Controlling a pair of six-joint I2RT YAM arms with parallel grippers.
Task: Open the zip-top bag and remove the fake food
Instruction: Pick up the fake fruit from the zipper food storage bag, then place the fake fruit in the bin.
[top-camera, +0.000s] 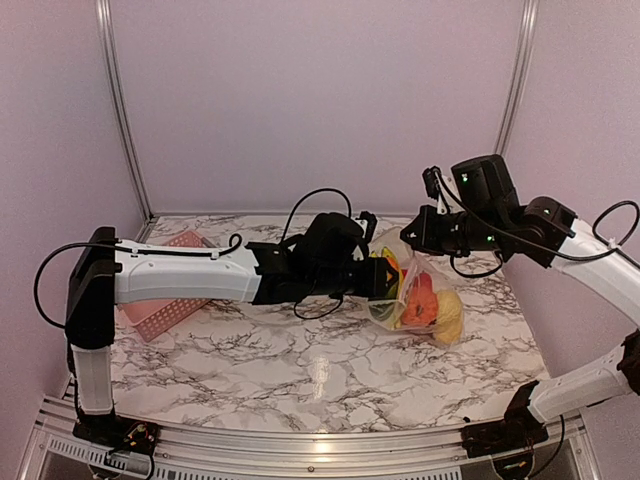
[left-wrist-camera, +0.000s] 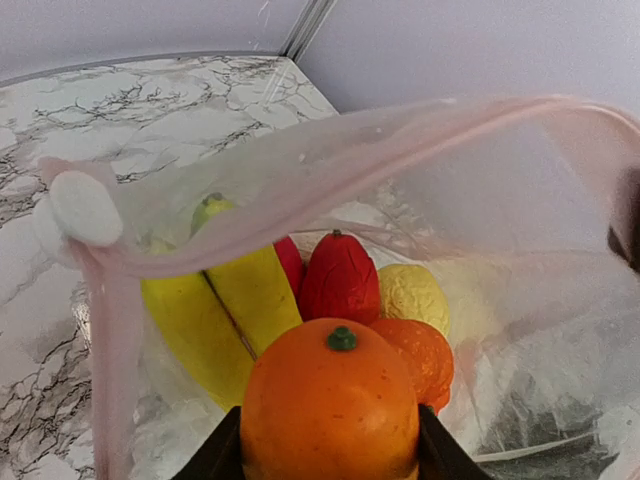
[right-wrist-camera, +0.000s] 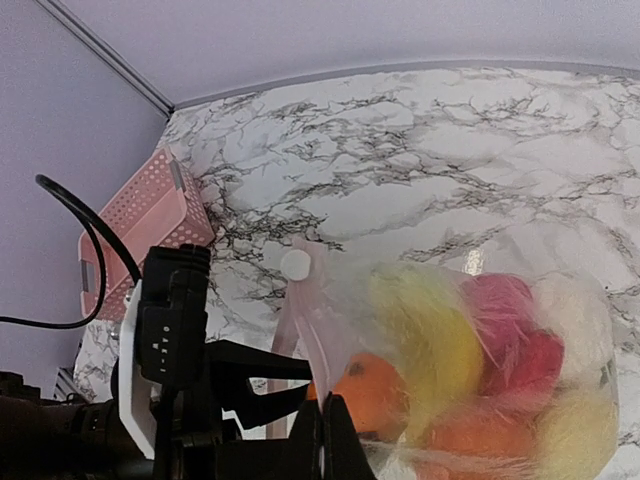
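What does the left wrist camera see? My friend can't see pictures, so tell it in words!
The robot's left hand grips a toy orange in the mouth of an open clear bag. Behind it lie yellow bananas, a red piece and a lemon.

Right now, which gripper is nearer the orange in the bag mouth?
Left. The left gripper is closed around the orange inside the mouth of the zip-top bag; the right gripper pinches the bag's top edge, above it.

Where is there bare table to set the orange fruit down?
Bare marble tabletop lies between the clear plastic zip-top bag and the near edge. Crowded: around the bag, and by the pink slatted plastic basket at left.
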